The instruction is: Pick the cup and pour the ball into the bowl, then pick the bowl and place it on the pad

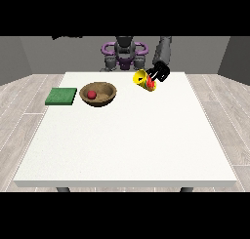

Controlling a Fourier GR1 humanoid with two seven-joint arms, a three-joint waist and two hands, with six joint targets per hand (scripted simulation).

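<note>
Ball (91,94) already lies in the bowl (98,94); the hand at the view's right (160,72), fingers wrapped round the tilted cup (144,80), should set it upright on the worktop (127,140), clear of the bowl

Ball (91,94) in bowl (98,94); pad (61,96) at bowl's 9 o'clock; cup (145,80) at bowl's 2 o'clock.

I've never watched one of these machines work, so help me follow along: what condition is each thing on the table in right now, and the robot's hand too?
Cup: yellow, tipped on its side, off the table, held.
Ball: red, lying inside the bowl.
Bowl: wooden, upright on the table, beside the pad, not on it.
Pad: green, flat, nothing on it.
Hand at the view's right: wrapped round the cup.
</note>
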